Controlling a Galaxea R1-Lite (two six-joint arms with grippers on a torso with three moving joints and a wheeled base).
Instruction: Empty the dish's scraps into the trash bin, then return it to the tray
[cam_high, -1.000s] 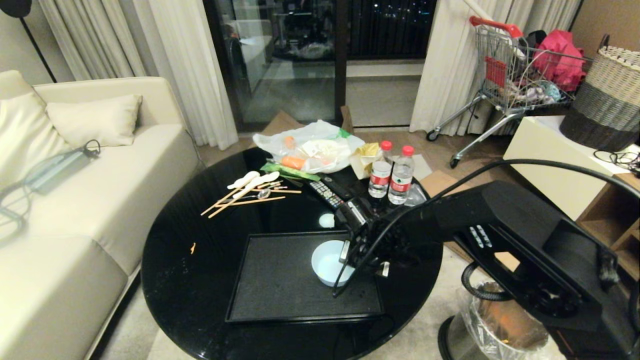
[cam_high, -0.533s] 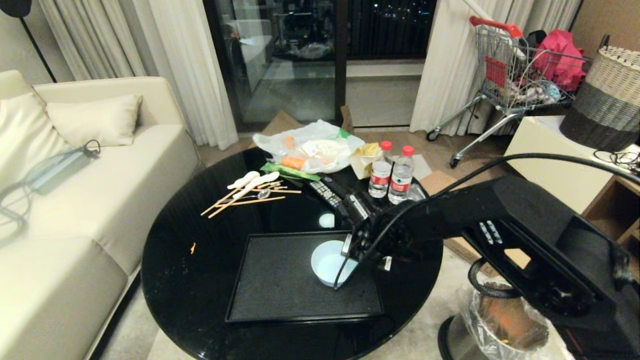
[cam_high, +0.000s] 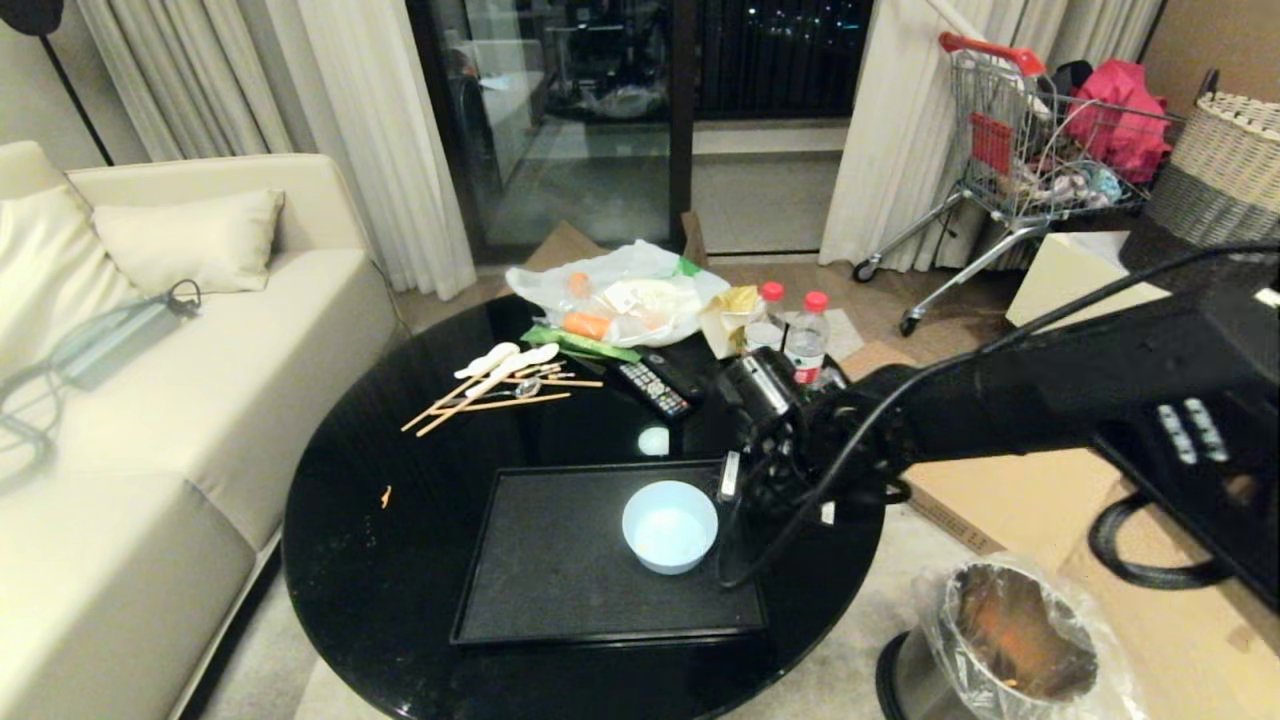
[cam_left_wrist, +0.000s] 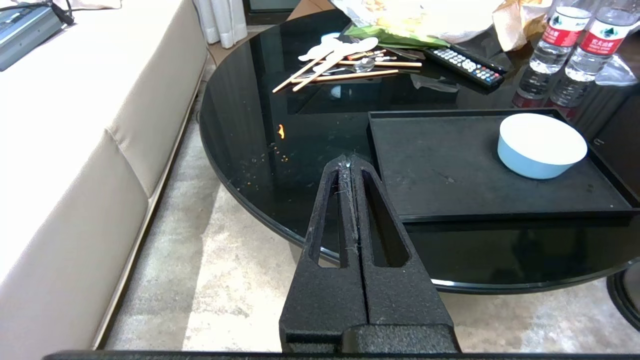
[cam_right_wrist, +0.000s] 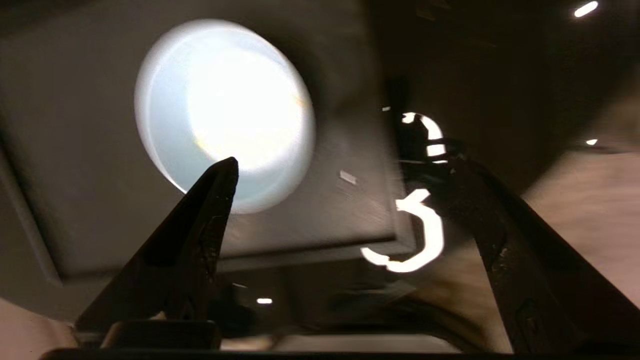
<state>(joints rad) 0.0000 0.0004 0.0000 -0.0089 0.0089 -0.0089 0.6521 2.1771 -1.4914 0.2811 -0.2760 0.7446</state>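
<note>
The dish (cam_high: 670, 526) sits upright and empty on the right part of the tray (cam_high: 560, 570), which lies on the round black desk (cam_high: 400, 560). The right claw (cam_high: 735, 500) hangs just beside the dish's right edge, apart from it, its fingers (cam_right_wrist: 210, 210) spread wide and holding nothing. The left claw (cam_left_wrist: 348, 162) is pressed together off the desk's near edge, and the trash bin (cam_high: 1010, 640) stands on the floor to the right of the desk.

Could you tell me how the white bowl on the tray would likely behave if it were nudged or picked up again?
The bowl looks rigid and smooth, so probably slippery to pinch. Empty and small, it is likely light. Sitting upright on the matte tray, it should slide rather than tip.
</note>
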